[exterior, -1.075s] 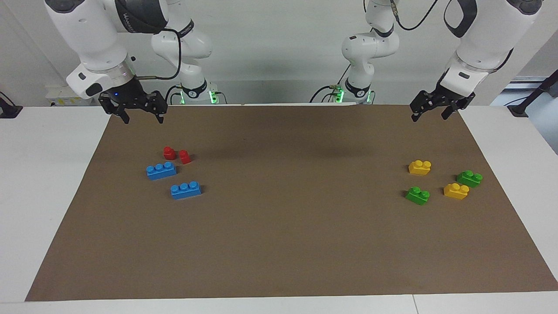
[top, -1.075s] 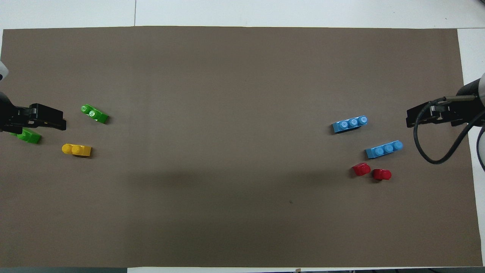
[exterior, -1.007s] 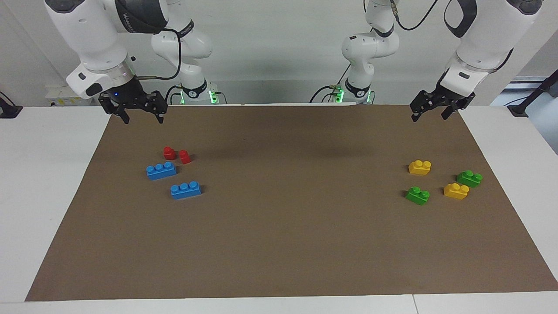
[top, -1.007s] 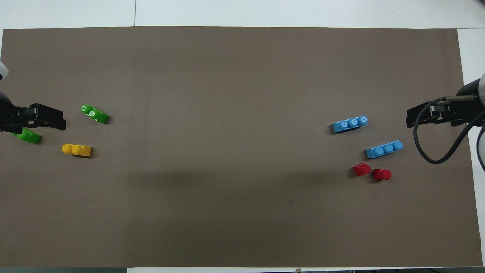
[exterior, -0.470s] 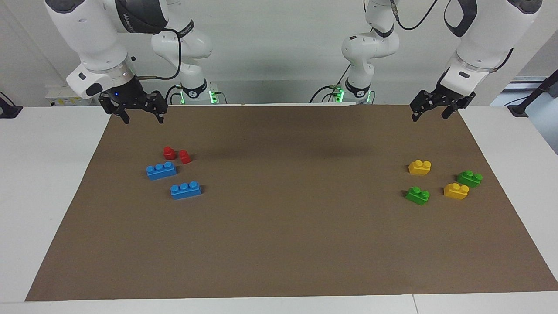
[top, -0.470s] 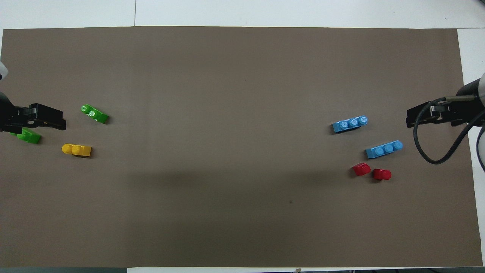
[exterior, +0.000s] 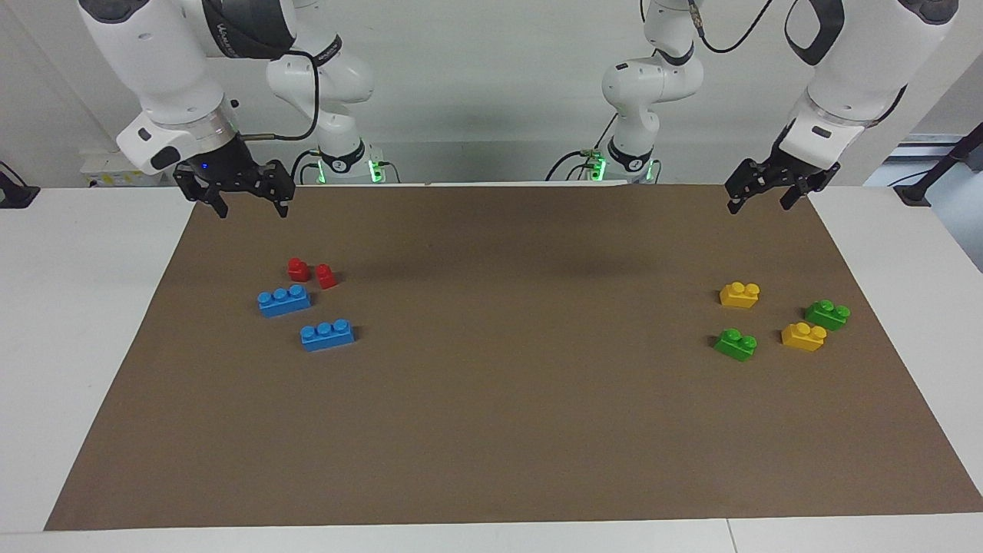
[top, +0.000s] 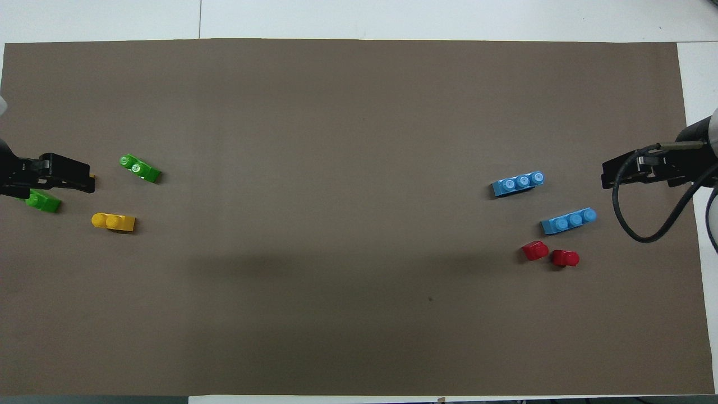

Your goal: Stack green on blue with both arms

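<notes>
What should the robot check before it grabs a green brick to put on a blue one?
1. Left gripper open and empty: ok.
2. Right gripper open and empty: ok.
3. Both green bricks lie free on the brown mat, studs up: ok.
4. Both blue bricks have bare studs, nothing stacked: ok.
5. Yellow bricks clear of the green ones: one sits close beside a green; touching, cannot tell.
6. Red bricks apart from the blue: ok.

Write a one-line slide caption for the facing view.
Both open grippers, left and right, hover above the brown mat; blue bricks and green bricks lie unstacked at either end.
</notes>
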Controlling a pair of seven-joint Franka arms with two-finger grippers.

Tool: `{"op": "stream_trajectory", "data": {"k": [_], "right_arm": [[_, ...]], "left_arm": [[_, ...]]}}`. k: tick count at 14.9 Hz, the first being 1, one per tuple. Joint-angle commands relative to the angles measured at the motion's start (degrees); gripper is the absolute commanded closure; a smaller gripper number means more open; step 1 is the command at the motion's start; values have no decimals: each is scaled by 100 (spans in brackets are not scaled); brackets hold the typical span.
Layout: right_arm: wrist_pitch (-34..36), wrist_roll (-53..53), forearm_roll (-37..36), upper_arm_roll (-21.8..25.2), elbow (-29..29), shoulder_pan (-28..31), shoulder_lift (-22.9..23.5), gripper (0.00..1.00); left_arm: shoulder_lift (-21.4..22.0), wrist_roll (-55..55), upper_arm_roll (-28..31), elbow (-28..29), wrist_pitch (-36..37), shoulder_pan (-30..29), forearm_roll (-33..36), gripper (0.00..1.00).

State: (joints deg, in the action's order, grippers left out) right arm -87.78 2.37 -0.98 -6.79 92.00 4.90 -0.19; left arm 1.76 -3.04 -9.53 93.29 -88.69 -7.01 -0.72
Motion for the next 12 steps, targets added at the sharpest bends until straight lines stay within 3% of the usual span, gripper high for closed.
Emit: {"op": "stream_trajectory", "data": {"k": [1, 7, 12], "right_arm": [[-37, 18, -78, -33, 2, 29, 10, 0], [-203, 27, -78, -33, 54, 46, 10, 0], [-528, 35, -78, -33, 125, 99, 63, 0]], "left_arm": [[184, 22, 13, 154, 27, -37, -43, 0], [201, -30, 39, 242, -25, -54, -51, 0], [210, -688, 57, 303, -87, -116, -51, 0]]}}
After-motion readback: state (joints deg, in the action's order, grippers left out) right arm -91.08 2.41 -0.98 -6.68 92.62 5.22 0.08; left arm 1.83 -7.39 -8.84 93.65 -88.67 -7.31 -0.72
